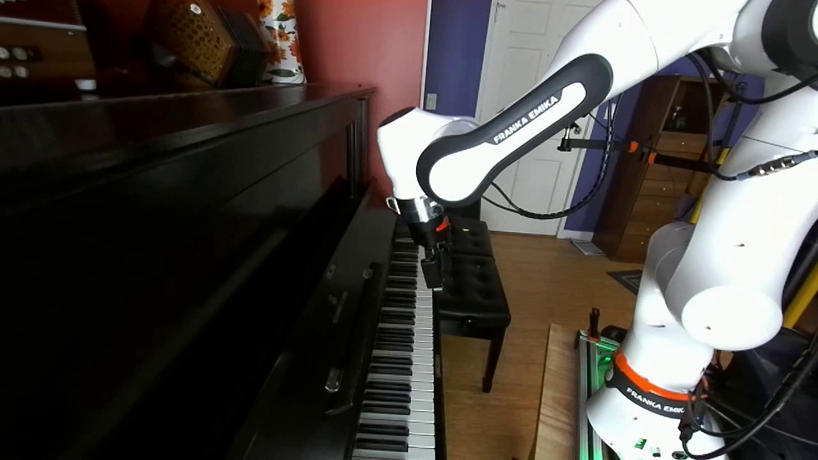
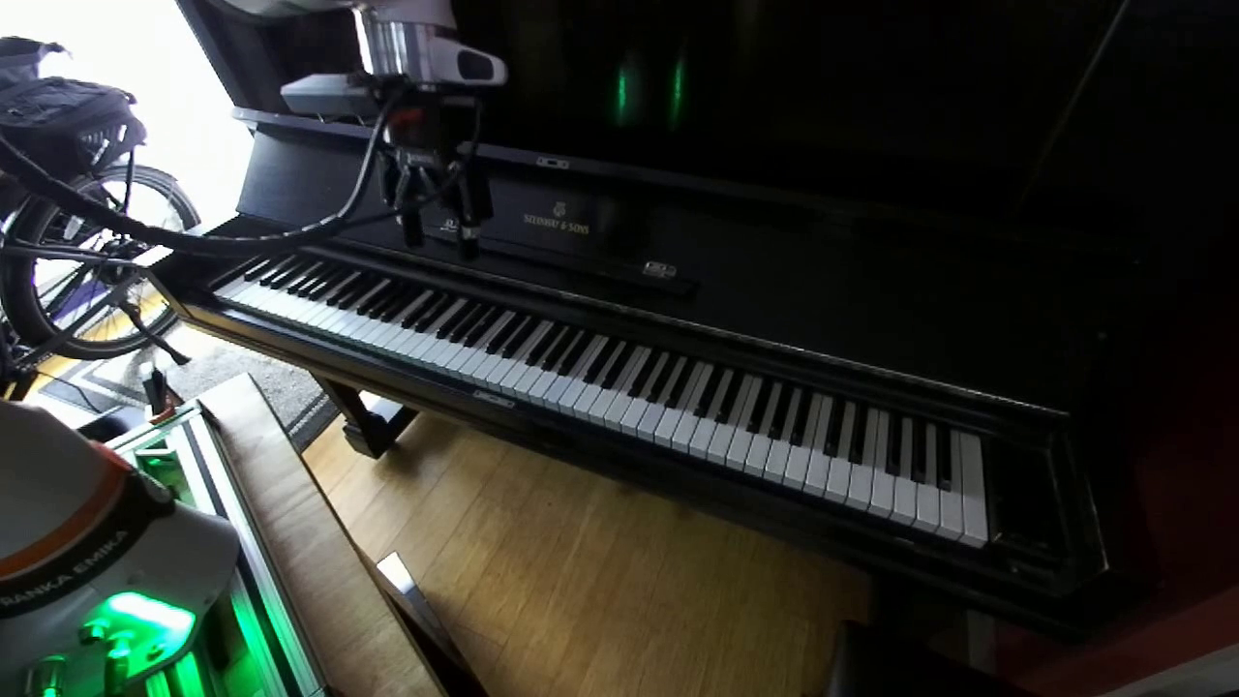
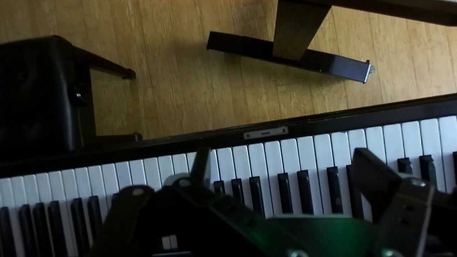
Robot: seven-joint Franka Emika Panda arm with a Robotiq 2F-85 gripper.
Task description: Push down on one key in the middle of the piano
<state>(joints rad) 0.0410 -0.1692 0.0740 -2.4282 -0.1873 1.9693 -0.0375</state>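
Observation:
The piano is a large black upright [image 1: 255,185] with its lid open; it shows in both exterior views [image 2: 823,261]. Its long row of white and black keys [image 2: 581,378] is bare and also crosses the wrist view [image 3: 257,160]. My gripper [image 1: 434,281] points down above the keyboard, clear of the keys. In an exterior view the gripper [image 2: 441,242] hangs before the fallboard, its fingertips apart. In the wrist view the fingers of the gripper [image 3: 281,153] are wide apart with nothing between them. Part of the keyboard is hidden behind the gripper there.
A black padded bench [image 1: 473,281] stands at the keyboard's front, also in the wrist view [image 3: 35,96]. The arm's wooden table [image 2: 290,503] faces the piano. A cable [image 2: 194,247] loops beside the gripper. A concertina [image 1: 198,38] and a flowered vase [image 1: 281,38] stand on top.

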